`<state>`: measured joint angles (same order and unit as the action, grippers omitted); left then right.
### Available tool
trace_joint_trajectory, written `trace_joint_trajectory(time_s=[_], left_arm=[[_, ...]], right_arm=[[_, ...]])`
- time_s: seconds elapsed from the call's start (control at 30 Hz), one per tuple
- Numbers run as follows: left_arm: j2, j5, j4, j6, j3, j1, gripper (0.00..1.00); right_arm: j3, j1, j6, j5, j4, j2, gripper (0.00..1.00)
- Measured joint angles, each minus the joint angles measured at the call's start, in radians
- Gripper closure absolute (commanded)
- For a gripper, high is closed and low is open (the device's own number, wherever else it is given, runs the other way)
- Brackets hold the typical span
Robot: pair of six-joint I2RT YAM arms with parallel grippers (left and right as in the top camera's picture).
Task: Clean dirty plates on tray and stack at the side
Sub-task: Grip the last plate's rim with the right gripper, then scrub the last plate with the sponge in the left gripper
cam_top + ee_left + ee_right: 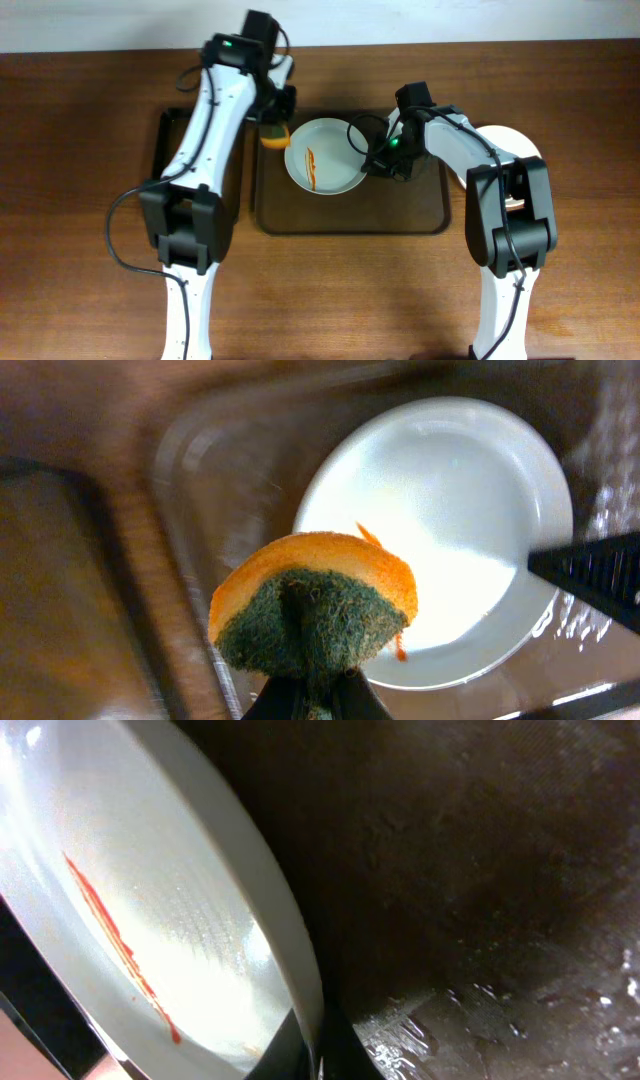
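A white plate [325, 157] with an orange-red sauce smear lies on the dark brown tray [400, 215]. My right gripper [372, 158] is shut on the plate's right rim; the wrist view shows the rim [290, 960] between the fingers [318, 1055] and the smear across the plate's inside. My left gripper [274, 122] is shut on an orange and green sponge [274, 136] just off the plate's upper left edge. In the left wrist view the sponge [312, 605] hangs above the plate [450, 520]. Another white plate [510, 142] lies to the right, partly hidden by the right arm.
A narrower black tray [166, 150] lies left of the brown tray, mostly under my left arm. The brown tray's surface looks wet in the right wrist view [520, 1010]. The wooden table [70, 200] extends on both sides.
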<state>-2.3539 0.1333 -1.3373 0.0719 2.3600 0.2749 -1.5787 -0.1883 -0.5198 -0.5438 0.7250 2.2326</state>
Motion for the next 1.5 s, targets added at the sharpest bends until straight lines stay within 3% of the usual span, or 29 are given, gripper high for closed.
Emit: trace_joint_trajectory(time_s=[0.13,0.33,0.4,0.57,0.63,0.7,0.77,0.8,0.9,0.97,1.0,1.07,1.1,1.2,1.37,1.43,1.5], left_arm=[[-0.003,0.014,0.092,0.008,-0.146,0.055,1.0],[0.013,0.019,0.523,0.087,-0.496,0.079,1.0],[0.04,0.021,0.553,0.07,-0.552,0.079,1.0],[0.043,0.298,0.484,-0.297,-0.581,0.113,1.0],[0.04,0.335,0.493,-0.338,-0.587,0.117,1.0],[0.041,0.271,0.584,-0.203,-0.594,0.118,1.0],[0.041,0.068,0.708,0.052,-0.591,0.13,1.0],[0.041,-0.119,0.741,0.23,-0.589,0.134,1.0],[0.043,-0.355,0.651,0.491,-0.582,0.142,1.0],[0.047,-0.393,0.534,0.534,-0.569,0.145,1.0],[0.05,-0.382,0.49,0.484,-0.567,0.144,1.0],[0.059,-0.235,0.43,0.242,-0.562,0.12,1.0],[0.061,-0.077,0.412,0.025,-0.563,0.09,1.0],[0.056,0.211,0.436,-0.267,-0.578,0.093,1.0],[0.034,0.385,0.587,-0.372,-0.598,0.101,1.0],[0.031,0.357,0.673,-0.328,-0.604,0.105,1.0],[0.031,0.227,0.779,-0.22,-0.606,0.118,1.0]], right_arm=[[0.002,0.0,0.001,-0.004,-0.012,0.0,0.96],[0.005,-0.001,-0.001,-0.008,-0.019,0.0,0.96],[0.005,-0.001,0.0,-0.008,-0.019,0.0,0.96],[0.005,-0.001,0.002,-0.008,-0.019,0.0,0.96],[0.005,-0.001,0.005,-0.008,-0.019,0.0,0.96],[0.005,-0.001,0.0,-0.008,-0.02,0.0,0.96],[0.005,-0.001,-0.003,-0.008,-0.021,0.0,0.96],[0.005,-0.001,-0.003,-0.007,-0.021,0.0,0.96],[0.005,-0.012,-0.002,-0.02,-0.027,0.003,0.96],[0.005,-0.018,0.004,-0.028,-0.026,0.005,0.96],[0.005,-0.018,0.01,-0.032,-0.025,0.005,0.96],[0.005,-0.017,0.023,-0.034,-0.021,0.005,0.96],[0.005,-0.017,0.025,-0.034,-0.021,0.005,0.96],[0.005,-0.017,0.026,-0.035,-0.021,0.005,0.96],[0.005,-0.007,0.018,-0.034,-0.027,0.005,0.96],[0.005,-0.006,0.006,-0.033,-0.028,0.005,0.96],[0.005,-0.006,0.0,-0.033,-0.028,0.005,0.96]])
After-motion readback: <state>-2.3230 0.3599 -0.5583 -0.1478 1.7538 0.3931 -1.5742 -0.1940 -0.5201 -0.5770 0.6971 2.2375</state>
